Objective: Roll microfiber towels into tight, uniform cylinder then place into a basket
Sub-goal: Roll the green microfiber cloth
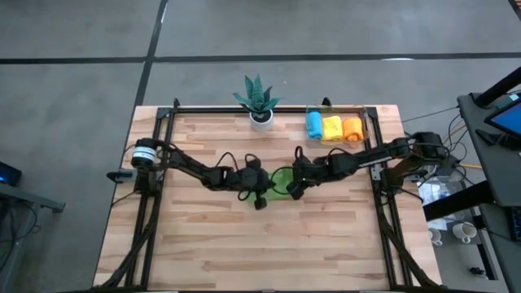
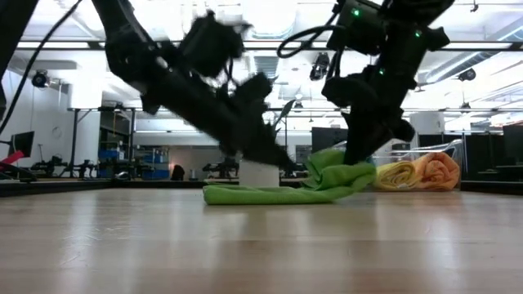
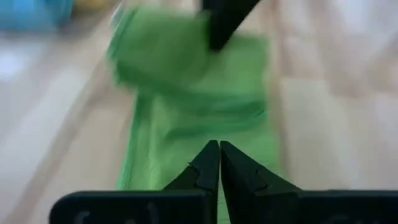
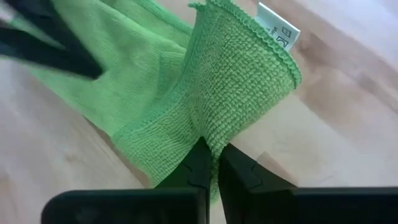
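Observation:
A green microfiber towel (image 1: pixel 281 181) lies folded into a long strip at the table's middle, flat on the wood (image 2: pixel 261 194) except for its right end (image 2: pixel 335 171), which is raised. My right gripper (image 4: pixel 211 146) is shut on that raised end. My left gripper (image 3: pixel 219 148) is shut and points slantwise down over the strip's left part (image 1: pixel 262 194); I cannot tell whether it touches the cloth. The clear basket (image 1: pixel 365 122) stands at the far right and holds a blue, a yellow and an orange roll (image 1: pixel 332 127). My right gripper pinches the green towel's raised end at a bunched fold (image 4: pixel 208 127) between its two fingers, coming steeply from above. A hemmed edge with a white label (image 4: pixel 277 28) stands up beyond the fingers. That end is lifted off the wood; the rest of the strip lies flat.
A spiky green plant in a white pot (image 1: pixel 259 104) stands at the far edge, left of the basket. Black frame rails (image 1: pixel 155 163) run along both table sides. Bare wood (image 1: pixel 260 244) stretches toward the near edge.

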Controlling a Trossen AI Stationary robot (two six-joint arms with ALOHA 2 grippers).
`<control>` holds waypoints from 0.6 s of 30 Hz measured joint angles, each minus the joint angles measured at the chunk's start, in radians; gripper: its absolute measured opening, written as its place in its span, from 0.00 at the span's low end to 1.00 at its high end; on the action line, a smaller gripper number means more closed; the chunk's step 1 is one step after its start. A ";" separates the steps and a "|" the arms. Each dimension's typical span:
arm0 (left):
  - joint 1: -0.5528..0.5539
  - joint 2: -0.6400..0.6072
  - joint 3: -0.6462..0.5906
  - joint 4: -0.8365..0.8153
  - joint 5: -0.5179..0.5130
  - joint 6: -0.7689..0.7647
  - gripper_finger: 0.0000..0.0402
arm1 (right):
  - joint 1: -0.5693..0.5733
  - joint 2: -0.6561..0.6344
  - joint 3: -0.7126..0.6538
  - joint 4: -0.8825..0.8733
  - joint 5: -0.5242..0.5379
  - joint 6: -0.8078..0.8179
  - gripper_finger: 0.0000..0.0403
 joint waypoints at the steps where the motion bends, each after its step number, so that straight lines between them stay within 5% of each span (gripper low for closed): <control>1: -0.005 -0.019 0.000 0.004 0.001 0.025 0.00 | 0.002 0.001 0.013 -0.015 0.006 -0.007 0.03; 9: -0.004 -0.008 0.018 0.172 0.002 0.087 0.00 | 0.008 0.001 0.037 -0.025 0.024 -0.034 0.02; 18: 0.004 0.234 0.163 0.286 0.010 0.061 0.00 | 0.008 0.001 0.028 -0.021 0.023 -0.033 0.02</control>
